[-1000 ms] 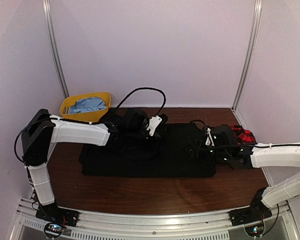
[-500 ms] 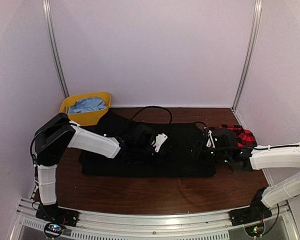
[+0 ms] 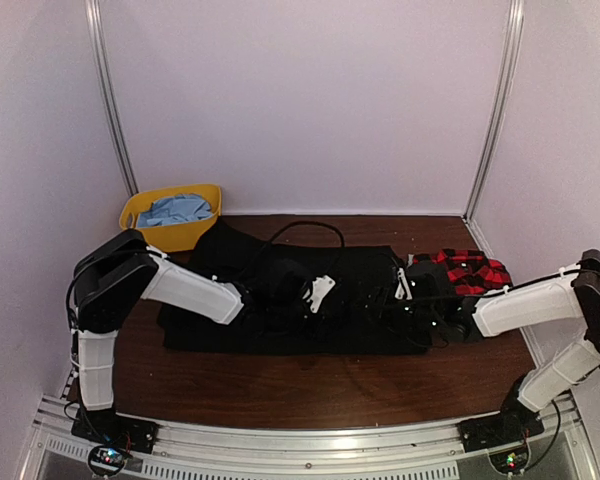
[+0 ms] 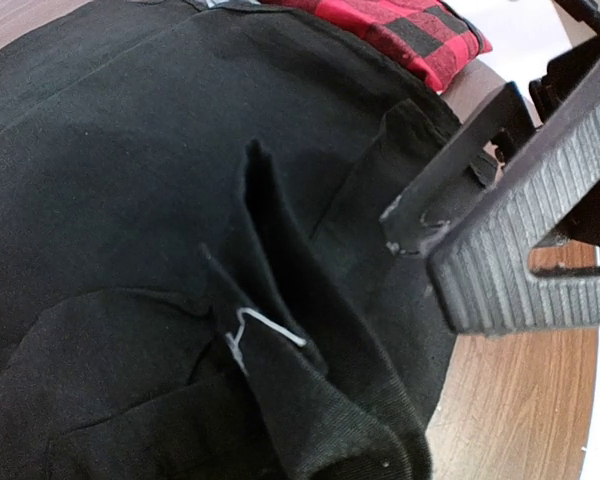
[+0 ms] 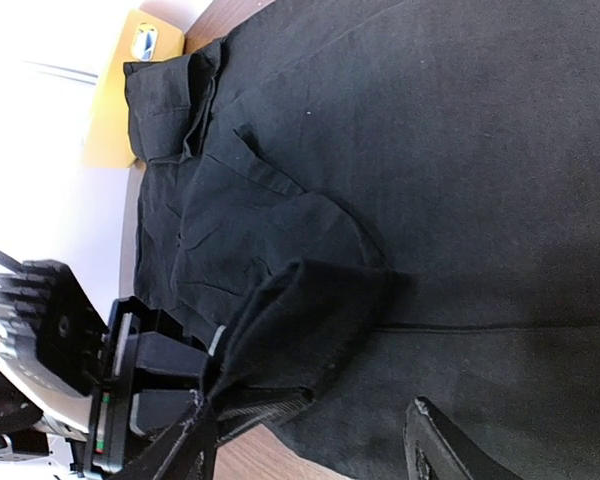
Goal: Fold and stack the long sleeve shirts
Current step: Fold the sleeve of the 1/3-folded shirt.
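Observation:
The black shirt lies spread across the middle of the table; it also shows in the left wrist view and the right wrist view. My left gripper is over its middle, shut on a raised fold of the black cloth, which hides its fingers. My right gripper is right beside it, jaws wide apart, with that fold against its left finger. One of its ribbed fingers shows in the left wrist view. The red-and-black plaid shirt lies bunched at the table's right edge.
A yellow bin holding blue cloth stands at the back left, and shows in the right wrist view. Bare brown table runs along the front. White walls close in the back and both sides.
My left gripper has come forward and right, lowering onto the shirt's middle with the black fold. My right gripper has moved left off the plaid shirt to meet it.

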You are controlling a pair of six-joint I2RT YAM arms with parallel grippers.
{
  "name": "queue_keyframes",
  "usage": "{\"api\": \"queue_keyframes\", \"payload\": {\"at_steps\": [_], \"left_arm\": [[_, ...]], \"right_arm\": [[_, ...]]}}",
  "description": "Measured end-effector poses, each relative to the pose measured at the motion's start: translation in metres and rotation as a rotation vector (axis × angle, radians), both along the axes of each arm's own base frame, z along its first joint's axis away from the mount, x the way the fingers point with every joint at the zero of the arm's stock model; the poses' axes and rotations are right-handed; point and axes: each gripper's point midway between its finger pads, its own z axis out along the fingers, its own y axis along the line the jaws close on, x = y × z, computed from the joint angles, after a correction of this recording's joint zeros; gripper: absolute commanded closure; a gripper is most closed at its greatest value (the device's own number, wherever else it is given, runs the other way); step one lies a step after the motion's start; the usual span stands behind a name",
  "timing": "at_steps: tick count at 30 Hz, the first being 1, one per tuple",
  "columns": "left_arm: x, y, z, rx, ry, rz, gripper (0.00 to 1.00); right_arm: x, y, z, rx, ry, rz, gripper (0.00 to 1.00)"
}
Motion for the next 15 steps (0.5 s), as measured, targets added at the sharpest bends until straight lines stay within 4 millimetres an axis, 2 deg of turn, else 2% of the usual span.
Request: {"api": "queue_keyframes", "payload": {"at_steps": [6, 15], "left_arm": [[-0.002, 0.000, -0.001, -0.006, -0.001, 0.000, 0.94], [-0.003, 0.001, -0.005, -0.008, 0.000, 0.004, 0.88]], "right_arm": [[0.008, 0.016, 0.005, 0.026, -0.010, 0.025, 0.35], [0.013, 0.035, -0.004, 0.031, 0.005, 0.052, 0.37]]}}
